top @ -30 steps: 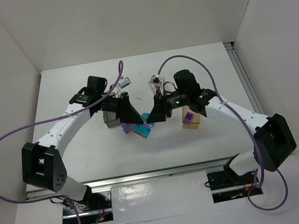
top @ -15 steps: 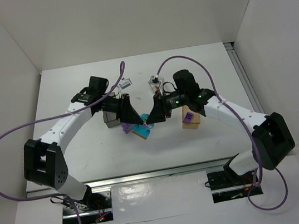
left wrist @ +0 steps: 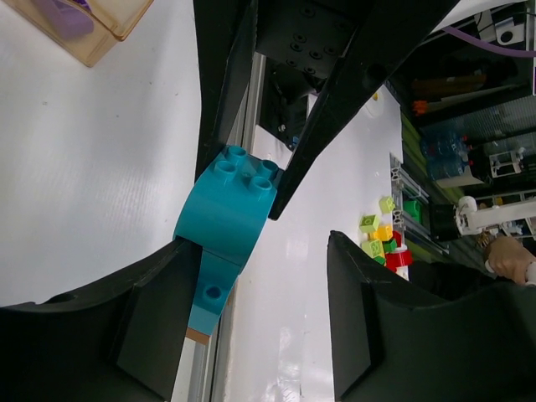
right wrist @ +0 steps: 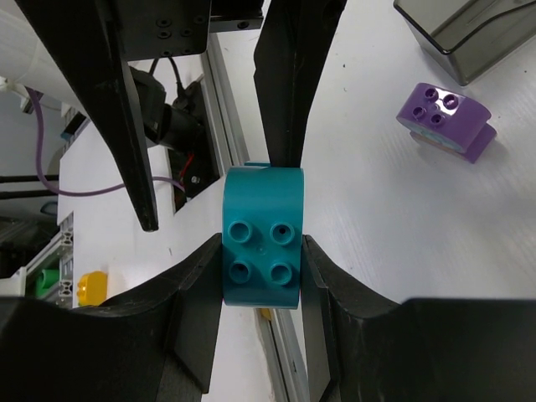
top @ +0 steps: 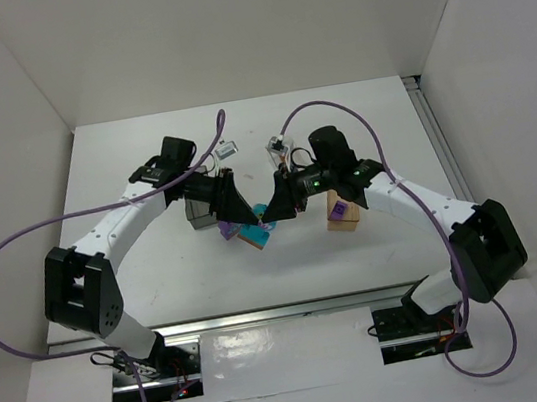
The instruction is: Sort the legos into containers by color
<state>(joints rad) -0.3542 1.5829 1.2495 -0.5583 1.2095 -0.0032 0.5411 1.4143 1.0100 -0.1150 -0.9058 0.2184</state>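
Observation:
My right gripper (right wrist: 262,261) is shut on the cyan brick (right wrist: 261,222), studs facing its camera, well above the table. In the top view the brick (top: 256,235) sits between my right gripper (top: 270,218) and left gripper (top: 242,219). My left gripper (left wrist: 261,276) is open; one finger rests against the cyan brick (left wrist: 228,209), the other stands apart. One purple brick (right wrist: 445,120) lies on the table beside the dark grey box (right wrist: 469,29). The other purple brick (top: 340,208) lies in the tan box (top: 343,220). I cannot make out the clear box, but the orange-brown plate shows under the cyan brick.
The dark grey box (top: 194,212) stands under the left arm's wrist. The loose purple brick (top: 225,230) lies just left of the cyan one. The table's near edge with its aluminium rail (top: 265,315) runs below the grippers. White walls stand on both sides.
Both arms have shifted only slightly. The cyan brick stays in the right gripper's grip between the two grippers.

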